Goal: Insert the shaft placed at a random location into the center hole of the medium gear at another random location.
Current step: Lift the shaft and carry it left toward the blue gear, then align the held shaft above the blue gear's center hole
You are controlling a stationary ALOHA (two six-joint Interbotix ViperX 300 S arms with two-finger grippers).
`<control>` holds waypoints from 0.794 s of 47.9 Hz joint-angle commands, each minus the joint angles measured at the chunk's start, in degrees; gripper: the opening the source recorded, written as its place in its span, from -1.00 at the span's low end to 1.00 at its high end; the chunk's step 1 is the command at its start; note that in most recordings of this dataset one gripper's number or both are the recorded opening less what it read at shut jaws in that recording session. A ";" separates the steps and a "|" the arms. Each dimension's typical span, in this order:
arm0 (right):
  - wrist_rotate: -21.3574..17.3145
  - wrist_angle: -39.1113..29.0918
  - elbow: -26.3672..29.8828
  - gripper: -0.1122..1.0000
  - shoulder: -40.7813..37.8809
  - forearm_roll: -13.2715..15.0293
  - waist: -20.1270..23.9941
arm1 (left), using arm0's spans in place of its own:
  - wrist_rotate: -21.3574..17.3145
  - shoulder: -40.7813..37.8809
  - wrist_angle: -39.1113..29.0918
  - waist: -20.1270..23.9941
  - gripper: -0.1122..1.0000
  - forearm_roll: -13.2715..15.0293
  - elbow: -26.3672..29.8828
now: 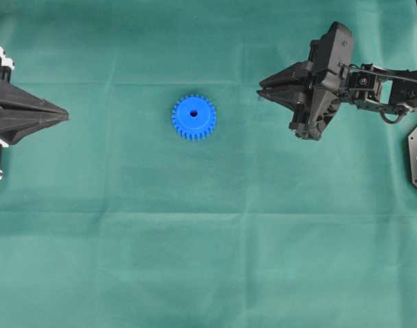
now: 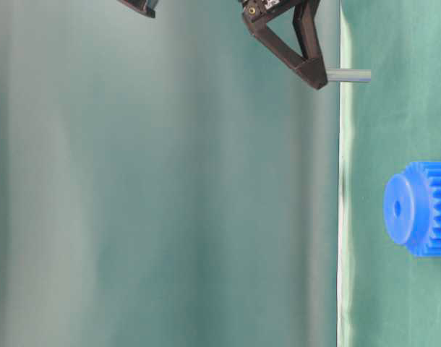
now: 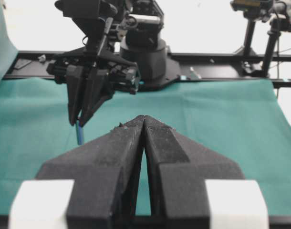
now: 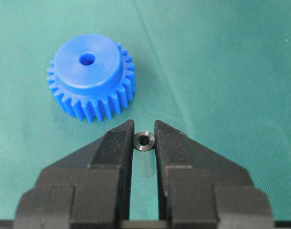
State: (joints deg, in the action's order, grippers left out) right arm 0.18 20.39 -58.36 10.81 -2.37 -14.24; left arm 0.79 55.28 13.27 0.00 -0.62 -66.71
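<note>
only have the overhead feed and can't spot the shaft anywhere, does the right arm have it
observer: yes. In the right wrist view the shaft is pinched between the jaws of the right gripper, seen end-on.
operator: does it stick out past the tips
observer: yes. The table-level view shows most of its length poking out beyond the tips.
operator: is it pointing down
observer: roughly. In the left wrist view it hangs below the tips, close to straight down with a slight tilt.
</note>
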 commanded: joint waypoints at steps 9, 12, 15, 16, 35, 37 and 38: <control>-0.44 -0.09 4.83 -0.55 -2.11 -0.35 1.67 | 0.09 -0.44 0.26 0.26 -0.80 -0.09 1.23; -0.44 -0.26 7.03 -0.55 -3.96 -0.53 2.46 | 0.09 -0.44 0.35 0.26 -0.80 -0.09 1.23; -0.53 -0.44 9.23 -0.55 -5.63 -0.35 3.25 | 0.09 -0.44 0.26 0.35 -0.80 -0.09 1.23; -0.44 -0.53 9.93 -0.55 -6.06 -0.35 3.43 | 0.09 -0.44 0.26 0.35 -0.80 -0.09 1.23; -0.44 -2.99 21.53 -0.55 -14.68 -0.35 6.06 | 0.18 -0.53 0.26 0.44 -0.80 0.00 1.23; -0.44 -2.99 21.97 -0.55 -15.21 -0.35 6.06 | 0.18 -0.53 0.26 0.44 -0.80 0.00 1.14; -0.44 -2.99 22.24 -0.55 -15.38 -0.35 6.15 | 0.18 -0.53 0.35 0.44 -0.80 -0.09 1.23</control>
State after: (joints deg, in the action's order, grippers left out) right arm 0.09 17.49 -38.41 -4.66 -2.55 -8.35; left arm 0.88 55.20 13.27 0.26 -0.53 -66.71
